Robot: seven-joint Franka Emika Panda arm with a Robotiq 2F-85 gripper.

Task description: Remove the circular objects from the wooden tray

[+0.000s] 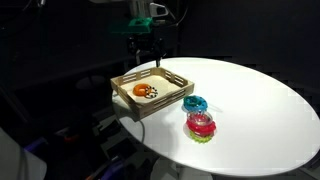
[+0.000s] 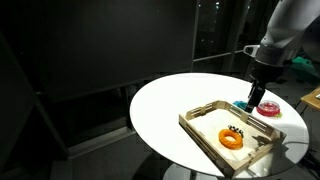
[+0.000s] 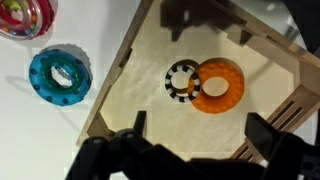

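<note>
Far left in the wrist view, on the white table (image 3: pixel 30 135): a pink-and-green ring (image 3: pixel 22 17) and, near it, a teal ring (image 3: pixel 59 76), both outside the wooden tray (image 3: pixel 112 85); further right, on the tray floor, a black-and-white speckled ring (image 3: pixel 182 81) touching an orange ring (image 3: pixel 218 84) on its right; over the tray, gripper (image 3: pixel 197 130) spread wide, holding nothing, apart from both rings.

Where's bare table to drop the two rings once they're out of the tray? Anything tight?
Free: the wide white table beyond the teal ring and pink-and-green ring, plus the stretch on the tray's opposite side. Crowded: the strip beside the tray where those two sit close together. Inside it, the orange ring touches the speckled ring.
</note>
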